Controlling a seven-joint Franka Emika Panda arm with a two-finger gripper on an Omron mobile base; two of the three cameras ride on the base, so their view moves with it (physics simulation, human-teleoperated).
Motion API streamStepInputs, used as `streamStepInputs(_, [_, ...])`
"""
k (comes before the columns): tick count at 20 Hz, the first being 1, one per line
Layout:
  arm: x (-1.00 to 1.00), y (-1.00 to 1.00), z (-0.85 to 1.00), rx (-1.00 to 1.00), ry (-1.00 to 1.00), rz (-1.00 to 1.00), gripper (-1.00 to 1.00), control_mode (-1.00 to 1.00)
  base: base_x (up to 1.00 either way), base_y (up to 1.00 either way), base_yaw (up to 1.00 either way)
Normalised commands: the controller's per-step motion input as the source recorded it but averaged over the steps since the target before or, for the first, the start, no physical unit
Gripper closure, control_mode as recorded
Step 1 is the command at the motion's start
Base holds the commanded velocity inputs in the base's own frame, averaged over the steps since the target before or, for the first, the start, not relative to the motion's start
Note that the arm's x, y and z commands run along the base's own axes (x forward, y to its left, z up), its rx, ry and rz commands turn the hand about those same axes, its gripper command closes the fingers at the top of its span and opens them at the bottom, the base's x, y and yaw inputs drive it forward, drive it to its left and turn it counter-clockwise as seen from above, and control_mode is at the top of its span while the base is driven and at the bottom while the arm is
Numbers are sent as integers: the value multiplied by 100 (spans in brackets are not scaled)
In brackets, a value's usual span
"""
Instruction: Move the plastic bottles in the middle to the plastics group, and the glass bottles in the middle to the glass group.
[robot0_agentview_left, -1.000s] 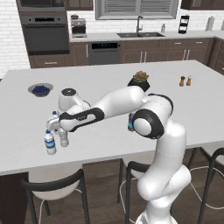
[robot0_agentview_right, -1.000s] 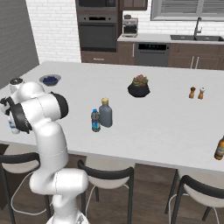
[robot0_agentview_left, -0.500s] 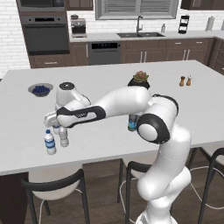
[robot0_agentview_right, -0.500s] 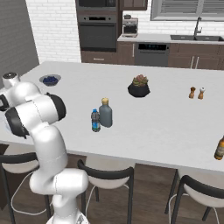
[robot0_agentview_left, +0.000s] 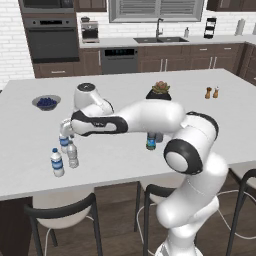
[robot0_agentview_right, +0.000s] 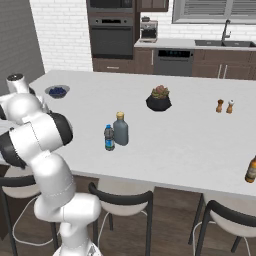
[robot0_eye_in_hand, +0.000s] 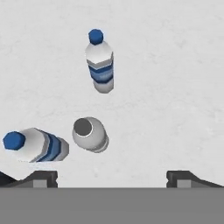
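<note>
Three small bottles stand together at the counter's left front: two blue-labelled water bottles (robot0_agentview_left: 56, 161) (robot0_agentview_left: 63, 143) of the plastics group, and between them a clear unlabelled plastic bottle (robot0_agentview_left: 73, 154). My gripper (robot0_agentview_left: 65, 134) hangs open just above them, holding nothing. In the hand view the clear bottle (robot0_eye_in_hand: 89, 133) stands upright ahead of my gripper (robot0_eye_in_hand: 112, 179), with water bottles to its left (robot0_eye_in_hand: 33, 145) and beyond it (robot0_eye_in_hand: 99, 61). In the middle stand the dark plastic bottle (robot0_agentview_right: 109, 137) and the grey glass bottle (robot0_agentview_right: 120, 129), side by side. A brown glass bottle (robot0_agentview_right: 251, 170) stands at the far right.
A bowl of blueberries (robot0_agentview_left: 46, 102) sits at the back left, and a potted plant (robot0_agentview_right: 159, 98) behind the middle bottles. Salt and pepper shakers (robot0_agentview_right: 225, 106) stand at the back right. Stools (robot0_agentview_right: 120, 200) line the counter's near edge.
My gripper has lifted a little away from the three bottles and its fingers have spread slightly wider. The clear bottle stays standing among the water bottles.
</note>
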Motion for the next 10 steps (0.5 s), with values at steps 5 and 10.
streamStepInputs(5, [-14, -76, 9, 0, 2, -9, -100, -100, 0, 0, 0])
streamStepInputs(10, [0, -88, 0, 0, 0, -6, -100, -100, 0, 0, 0])
